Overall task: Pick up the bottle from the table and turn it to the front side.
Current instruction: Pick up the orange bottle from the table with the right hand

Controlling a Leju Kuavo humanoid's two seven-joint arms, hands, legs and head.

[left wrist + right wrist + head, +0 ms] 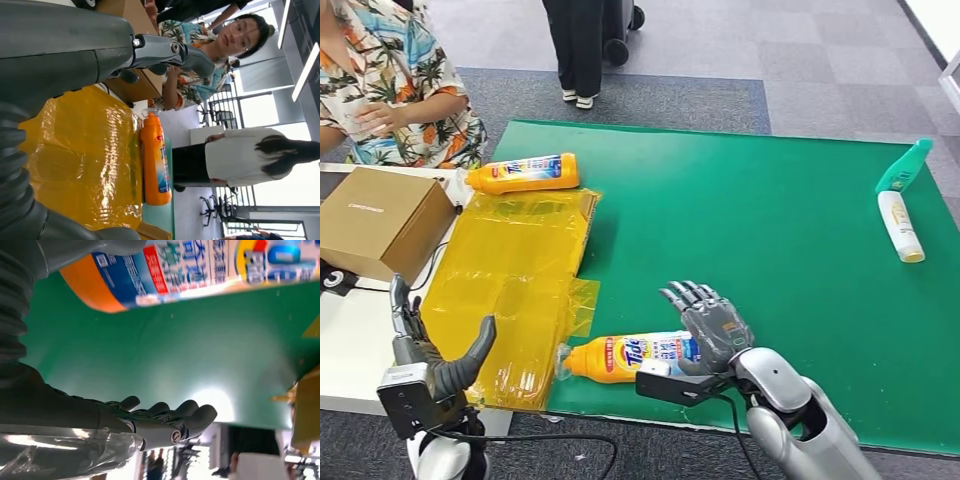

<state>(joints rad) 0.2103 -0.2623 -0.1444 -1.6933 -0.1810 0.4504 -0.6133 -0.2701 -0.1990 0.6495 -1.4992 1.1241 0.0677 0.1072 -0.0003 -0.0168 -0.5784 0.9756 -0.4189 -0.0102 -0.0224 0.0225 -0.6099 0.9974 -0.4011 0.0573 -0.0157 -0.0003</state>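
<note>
An orange detergent bottle [622, 357] lies on its side near the front edge of the green mat [773, 230], cap pointing left onto yellow film. My right hand [712, 325] hovers over the bottle's base end with fingers stretched out. In the right wrist view the bottle [181, 265] lies by the thumb, while the fingers [170, 415] stay well apart from it, so nothing is gripped. My left hand [433, 360] is raised at the lower left, fingers spread and empty, beside the yellow film [516, 270]; it also appears as the left hand [75, 45].
A second orange bottle [524, 172] [155, 160] lies at the film's far edge. A white bottle and a teal bottle lie far right. A cardboard box [380, 220] sits on the left. One person in a patterned shirt [403, 90] sits nearby; another [580, 50] stands behind.
</note>
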